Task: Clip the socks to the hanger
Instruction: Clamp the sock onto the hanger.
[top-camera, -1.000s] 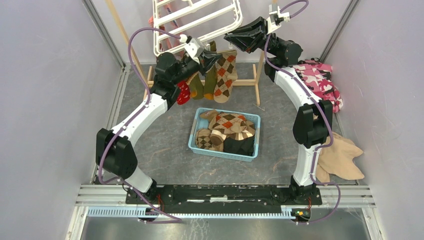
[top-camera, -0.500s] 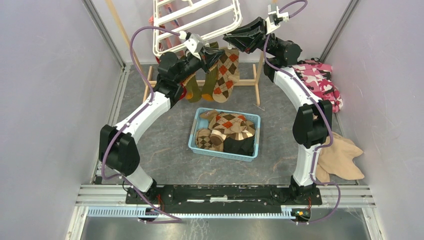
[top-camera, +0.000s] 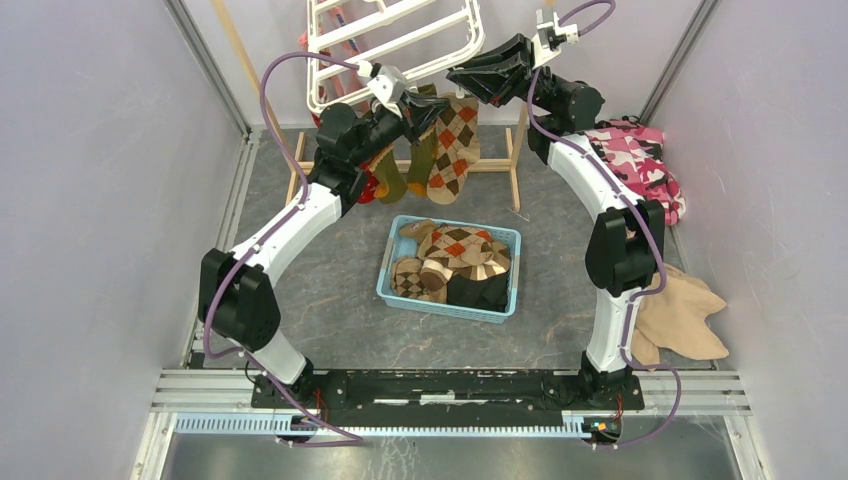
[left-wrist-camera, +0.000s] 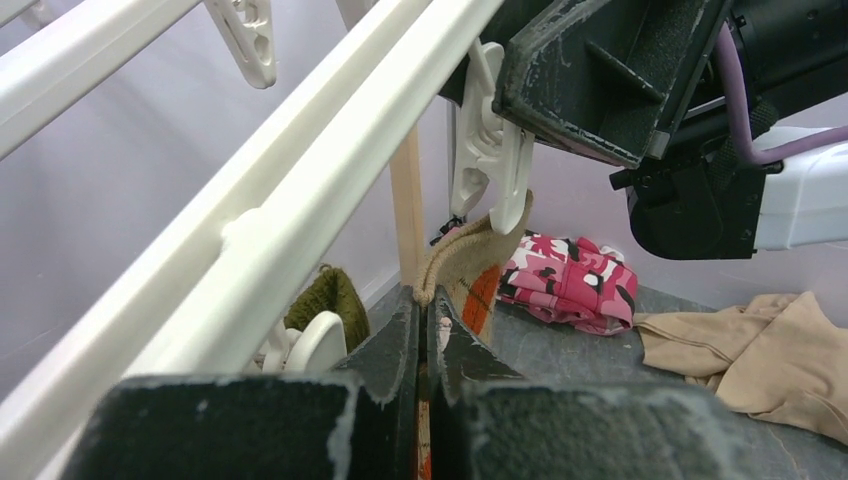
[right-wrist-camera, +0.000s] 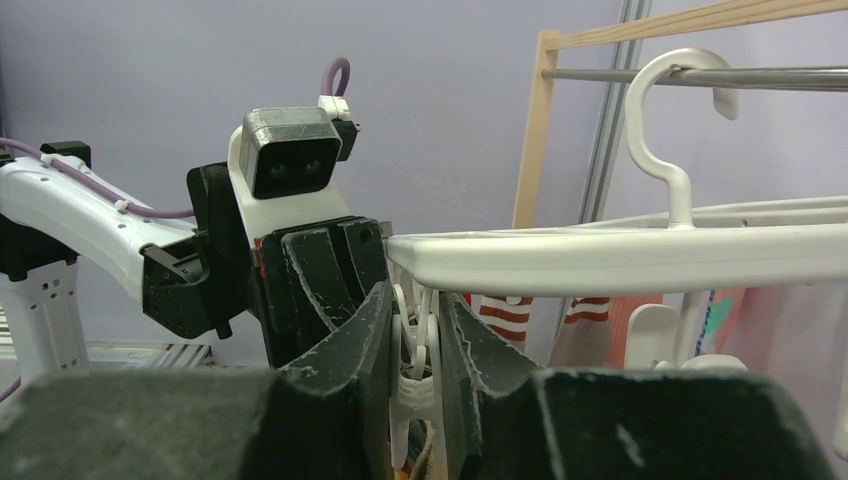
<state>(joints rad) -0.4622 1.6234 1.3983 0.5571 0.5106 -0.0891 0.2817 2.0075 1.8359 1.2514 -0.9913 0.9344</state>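
**Sock meets clip at the hanger's rim**

The left jaws are pressed tight on the cuff of a tan argyle sock (left-wrist-camera: 462, 262), which rises just above them to touch the lower tip of a white clip (left-wrist-camera: 490, 160). The right jaws, narrowly parted, pinch that clip from both sides, just under the white hanger (right-wrist-camera: 600, 255) rim.

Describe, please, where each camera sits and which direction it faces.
Top external: above, behind the bases, facing down onto the basket; both arms show.
Left wrist: behind the left end effector, facing slightly down past the hanger to a clip and sock; shut fingers show.
Right wrist: behind the right end effector, facing level under the hanger rim; fingers squeezing the clip show.
Shared: both wrist views show that clip and the other end effector.
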